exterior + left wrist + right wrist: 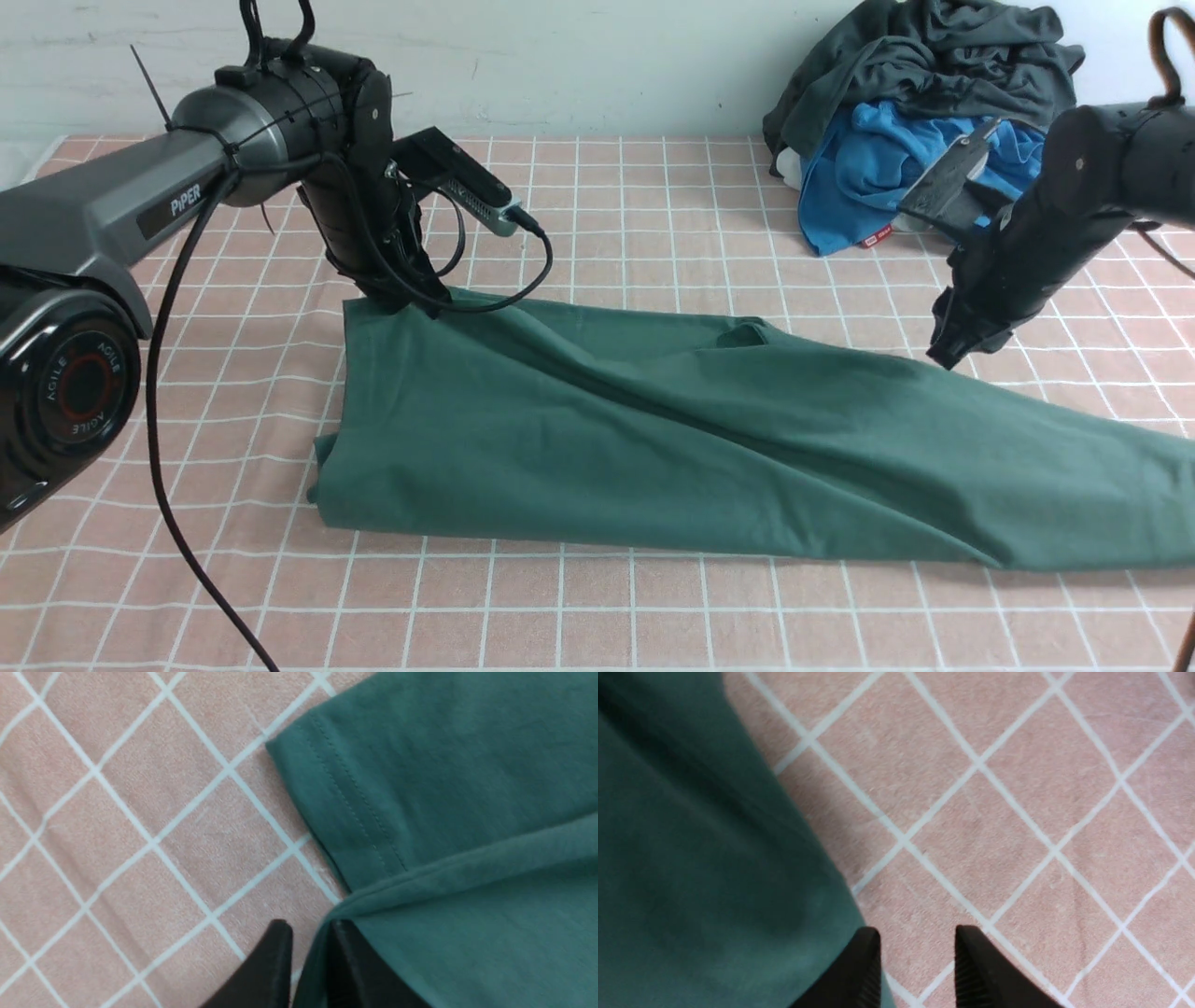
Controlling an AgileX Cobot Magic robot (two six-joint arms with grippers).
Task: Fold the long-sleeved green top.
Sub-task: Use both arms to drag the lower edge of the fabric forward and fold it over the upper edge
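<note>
- Worktop (653, 187): pink checked cloth that carries everything shown.
- Green long-sleeved top (653, 439): lies flat across the middle of the worktop as a long band running from 9 o'clock out towards 4 o'clock. In the left wrist view one layer lies over the stitched hem, so a lengthwise fold appears to be laid. The sleeves are not visible. Judged remaining: flattening the diagonal ridges and folding the band crosswise into a compact packet.
- Spare garments: a charcoal-grey one (924, 75) heaped over a bright blue one (859, 177) at 1 o'clock, well apart from the top.
- Right pincer (919, 931): at 3 o'clock, just beside the top's far edge, jaws apart with nothing between them.
- Left pincer (309, 926): at the top's 10 o'clock corner, jaws slightly apart with the cloth's folded edge lying between them.
</note>
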